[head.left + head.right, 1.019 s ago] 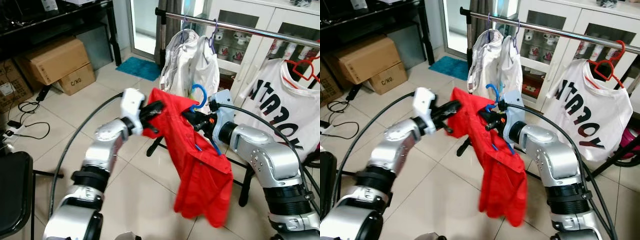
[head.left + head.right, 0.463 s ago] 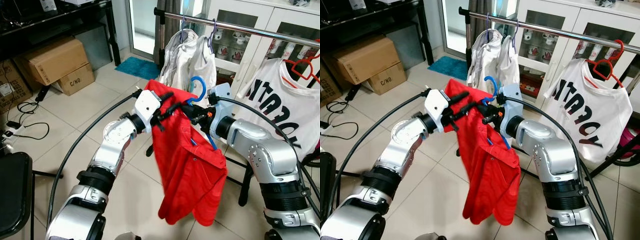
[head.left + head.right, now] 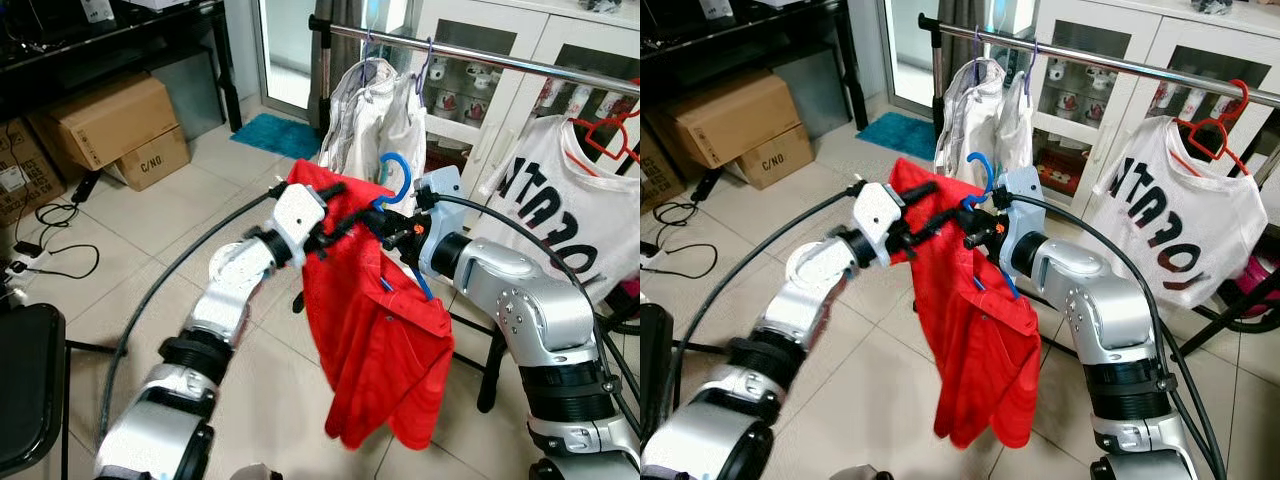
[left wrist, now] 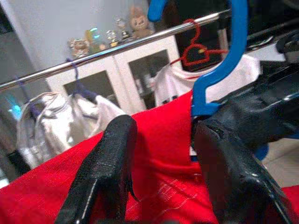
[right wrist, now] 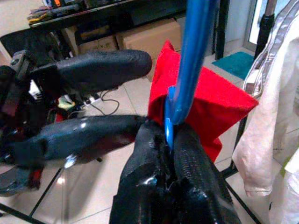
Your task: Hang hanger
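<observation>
Both claws hold up a red shirt on a blue hanger below the clothes rail.

The right wrist view shows the right claw [image 5: 169, 140] clenched on the blue hanger [image 5: 189, 70]; the left wrist view shows the left claw [image 4: 161, 154] parted, its 2 fingers [image 4: 110, 163] over the red shirt [image 3: 380, 330]. The rail [image 3: 480, 55] stands above; the hanger's lower part is hidden in cloth.

At centre frame we see our left gripper [image 3: 345, 205] left of our right gripper [image 3: 388, 232], a red cloth shirt [image 3: 375, 330] on a blue plastic hanger [image 3: 397, 185] between them, below the metal rail [image 3: 480, 55] at upper right; brown cardboard boxes [image 3: 110, 125] sit upper left.
</observation>
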